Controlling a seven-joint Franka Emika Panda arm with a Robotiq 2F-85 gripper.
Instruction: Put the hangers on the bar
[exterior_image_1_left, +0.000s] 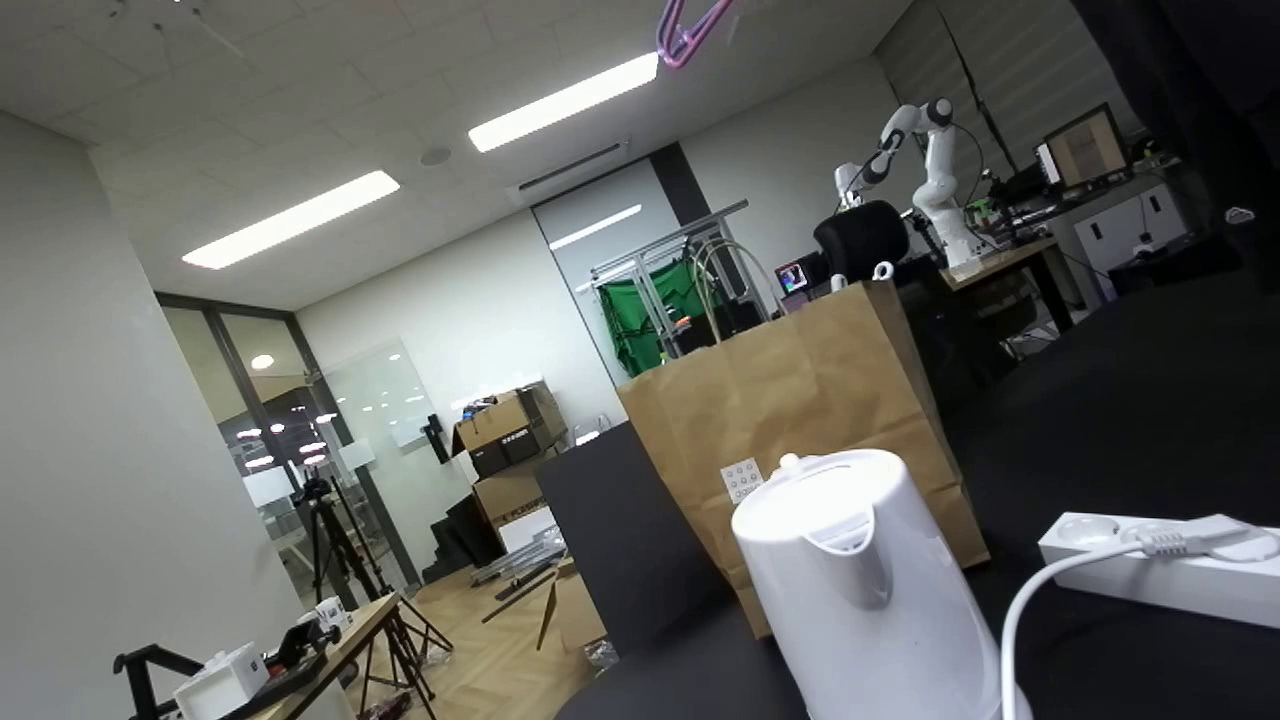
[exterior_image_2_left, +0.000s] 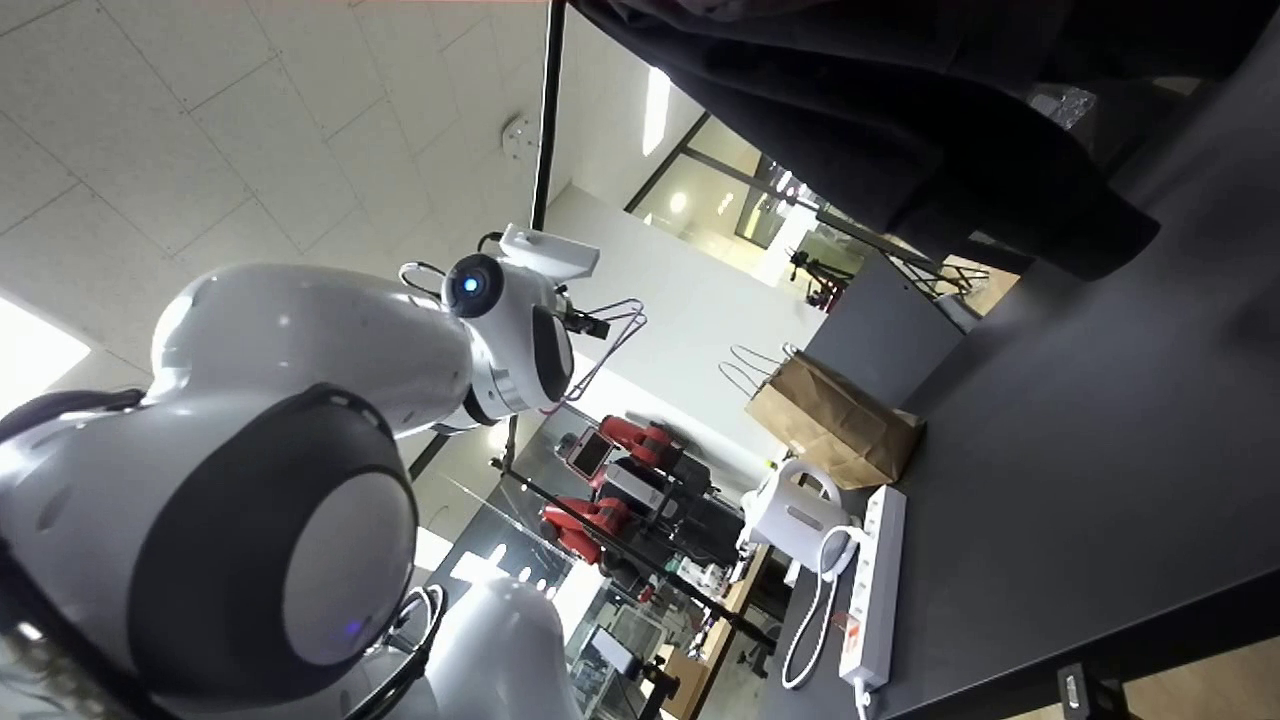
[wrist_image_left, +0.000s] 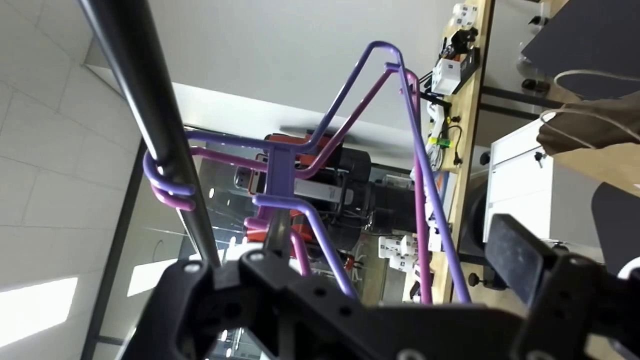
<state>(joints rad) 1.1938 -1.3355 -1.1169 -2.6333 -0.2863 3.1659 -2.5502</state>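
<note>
Two thin plastic hangers, one blue-purple (wrist_image_left: 281, 172) and one pink-purple (wrist_image_left: 421, 225), have their hooks around the black bar (wrist_image_left: 152, 100) in the wrist view. They lie close together. In an exterior view the hangers (exterior_image_2_left: 610, 357) are at my gripper (exterior_image_2_left: 590, 323), near the black bar (exterior_image_2_left: 549, 110). An exterior view also shows a tip of the hangers (exterior_image_1_left: 683, 50) at the top edge. In the wrist view my gripper (wrist_image_left: 397, 242) has its fingers wide apart. The hangers' lower parts are hidden behind the gripper body. Neither finger visibly pinches a hanger.
Below stand a brown paper bag (exterior_image_2_left: 825, 420), a white kettle (exterior_image_2_left: 795, 520) and a white power strip (exterior_image_2_left: 875, 590) with a white cable (exterior_image_2_left: 815, 630) on the dark table (exterior_image_2_left: 1050, 480). Dark cloth (exterior_image_2_left: 930, 130) hangs at the far upper part.
</note>
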